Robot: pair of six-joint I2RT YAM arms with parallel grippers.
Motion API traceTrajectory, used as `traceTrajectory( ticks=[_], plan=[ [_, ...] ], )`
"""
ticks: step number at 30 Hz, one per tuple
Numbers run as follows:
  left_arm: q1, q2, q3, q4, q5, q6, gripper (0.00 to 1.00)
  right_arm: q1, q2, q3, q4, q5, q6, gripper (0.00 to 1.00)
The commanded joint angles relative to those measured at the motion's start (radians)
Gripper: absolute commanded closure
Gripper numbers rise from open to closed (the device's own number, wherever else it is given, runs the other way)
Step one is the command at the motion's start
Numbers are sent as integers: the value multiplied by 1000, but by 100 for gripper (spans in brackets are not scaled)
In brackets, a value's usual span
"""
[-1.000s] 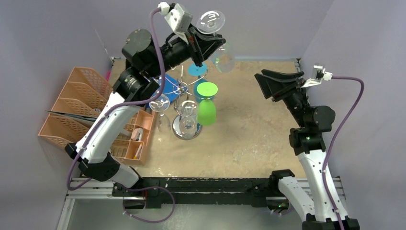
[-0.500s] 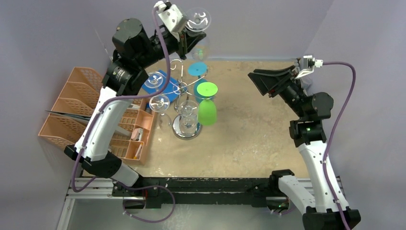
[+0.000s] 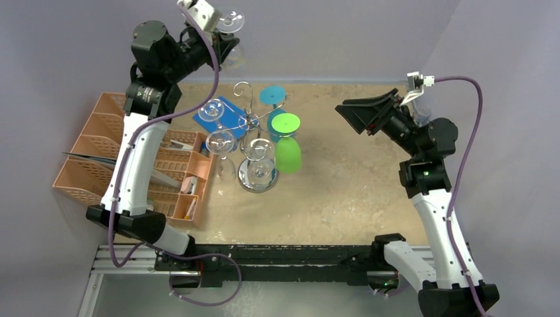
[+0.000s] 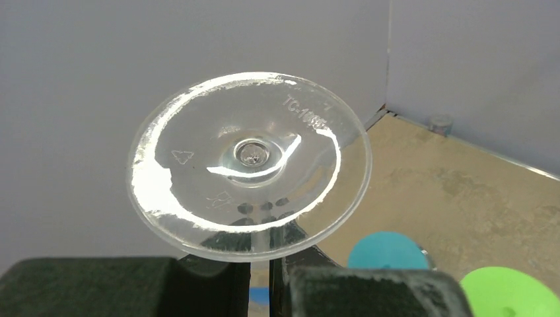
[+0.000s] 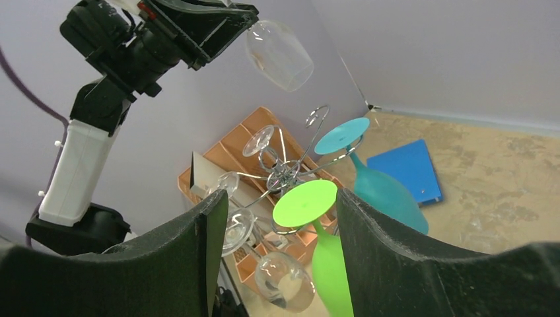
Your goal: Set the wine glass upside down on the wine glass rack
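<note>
One inverted glass (image 4: 249,165), stem pinched in the left gripper (image 3: 221,41), swings off. The rack (image 3: 249,122) is now below-right of it, so hanging waits. Right gripper (image 3: 350,117) gapes empty.

Top camera looks down on the table (image 3: 356,178); right wrist camera shares the wine glass rack (image 3: 249,121).

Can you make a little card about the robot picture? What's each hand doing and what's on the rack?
Left gripper: shut on the stem of the clear wine glass, held up high
Held glass: tilted, bowl downward, not on the rack yet
Right gripper: open, empty
Wine glass rack: green glass, teal glass and clear glasses hanging upside down
</note>
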Motion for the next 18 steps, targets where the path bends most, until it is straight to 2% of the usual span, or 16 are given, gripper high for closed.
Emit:
traceTrajectory(
  ticks=[1, 7, 11, 18],
  plan=[
    [136, -57, -34, 101, 136, -37, 100, 10, 15, 29, -11, -11, -22, 37],
    [279, -88, -153, 276, 412, -150, 100, 70, 108, 159, -221, 57, -44, 39],
    [293, -87, -190, 347, 483, -207, 100, 259, 196, 295, -395, 206, -179, 37],
    [293, -99, -272, 494, 540, -244, 100, 382, 353, 459, -324, 302, -75, 33]
  ],
)
